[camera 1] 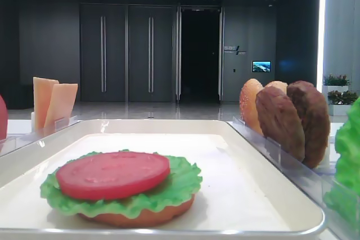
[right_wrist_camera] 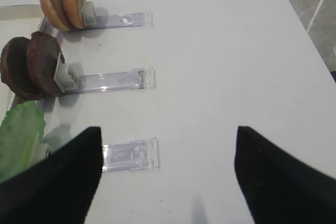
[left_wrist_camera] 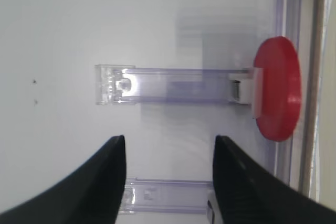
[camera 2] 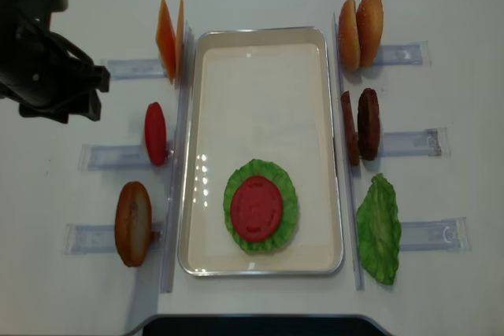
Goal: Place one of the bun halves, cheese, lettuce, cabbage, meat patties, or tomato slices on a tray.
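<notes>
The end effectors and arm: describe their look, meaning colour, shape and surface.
The right end effector has two matte black fingers with a fine woven-looking texture, wedge-shaped and tapering to blunt tips. The left end effector has the same black tapered fingers, smoother-looking. From above, the left arm is a bulky black housing. No markings show.

- The tray (camera 2: 260,60) was off-white with a glossy rim, set on a plain white table (camera 2: 441,5).
- On the tray, a pinkish-red tomato slice (camera 2: 256,208) lay on a bright green, frilly lettuce leaf (camera 2: 287,194), over an orange-tan bun half (camera 1: 140,218).
- At the tray's 9 o'clock, a second tomato slice (camera 2: 155,133) showed solid red in its clear rack (left_wrist_camera: 173,85).
- At 11 o'clock, the cheese slices (camera 2: 168,39) were pale orange.
- At 1 o'clock, two bun halves (camera 2: 361,31) were orange-tan.
- At 3 o'clock, the meat patties (camera 2: 361,125) were dark brown and grainy.
- At 4 o'clock, another lettuce leaf (camera 2: 379,230) was green.
- The left gripper (left_wrist_camera: 169,179) and right gripper (right_wrist_camera: 168,174) had black fingers.
</notes>
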Tool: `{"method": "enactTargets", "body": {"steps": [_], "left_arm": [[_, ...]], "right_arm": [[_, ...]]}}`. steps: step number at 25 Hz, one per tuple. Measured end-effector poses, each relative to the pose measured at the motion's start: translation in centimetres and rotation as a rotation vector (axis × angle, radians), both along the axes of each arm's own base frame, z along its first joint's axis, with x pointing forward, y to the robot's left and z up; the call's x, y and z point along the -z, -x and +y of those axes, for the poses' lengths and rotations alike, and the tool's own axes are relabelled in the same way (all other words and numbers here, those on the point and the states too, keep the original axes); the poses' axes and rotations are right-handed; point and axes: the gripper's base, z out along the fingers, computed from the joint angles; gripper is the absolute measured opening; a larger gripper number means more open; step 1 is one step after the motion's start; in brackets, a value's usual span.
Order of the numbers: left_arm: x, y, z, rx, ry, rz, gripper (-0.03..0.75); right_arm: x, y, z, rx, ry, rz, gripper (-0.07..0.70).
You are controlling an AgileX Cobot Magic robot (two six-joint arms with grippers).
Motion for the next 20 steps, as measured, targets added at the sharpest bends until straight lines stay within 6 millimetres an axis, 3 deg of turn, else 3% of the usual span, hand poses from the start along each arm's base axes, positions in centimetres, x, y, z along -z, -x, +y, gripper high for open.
{"method": "enactTargets", "body": {"steps": [5, 11, 20], "left_arm": [[-0.3, 0.4, 1.8, -0.060, -0.011, 0.011, 0.410], [-0.7, 1.0, 2.0, -0.062, -0.020, 0.006, 0.409], [-1.4, 5.3, 2.2, -0.060, -0.023, -0.043, 0.409]], "right_arm": [[0.0, 0.0, 0.0, 0.000, 0.000, 0.000, 0.528], [0.0, 0.0, 0.0, 0.000, 0.000, 0.000, 0.528], [0.0, 0.0, 0.0, 0.000, 0.000, 0.000, 0.528]]}}
